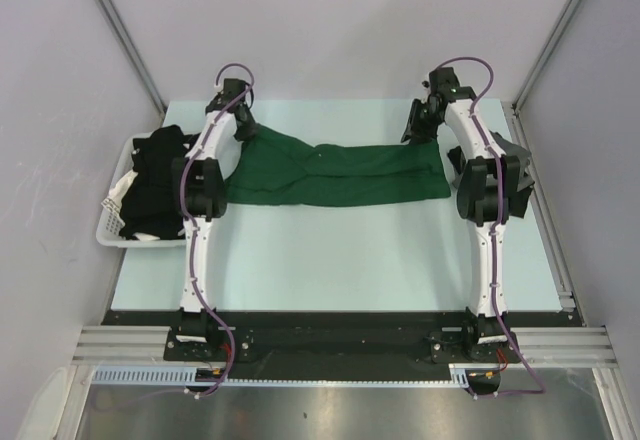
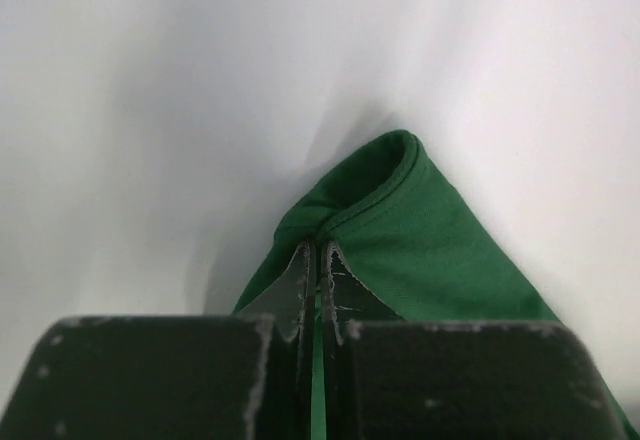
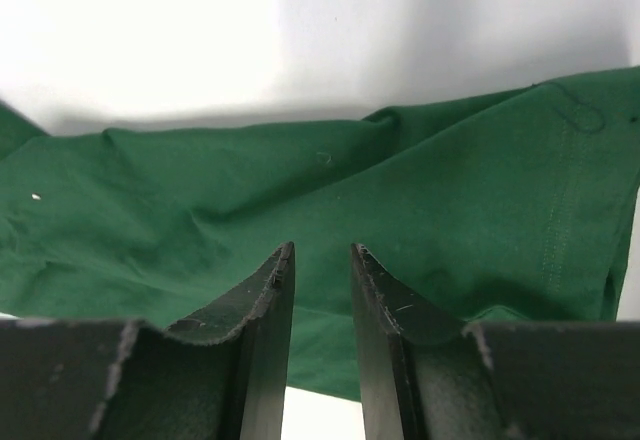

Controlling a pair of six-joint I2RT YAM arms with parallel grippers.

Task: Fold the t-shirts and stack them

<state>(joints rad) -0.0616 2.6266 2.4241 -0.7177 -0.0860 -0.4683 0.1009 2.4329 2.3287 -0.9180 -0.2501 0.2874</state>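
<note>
Green shirt lies spread across the far half of the pale table, between my two outstretched arms. My left gripper is clenched on a hemmed corner, which stands up in a peak. My right gripper hovers low over the other end, fingers parted, grasping nothing. Black shirts fill the basket at left. Plain walls enclose the cell.
</note>
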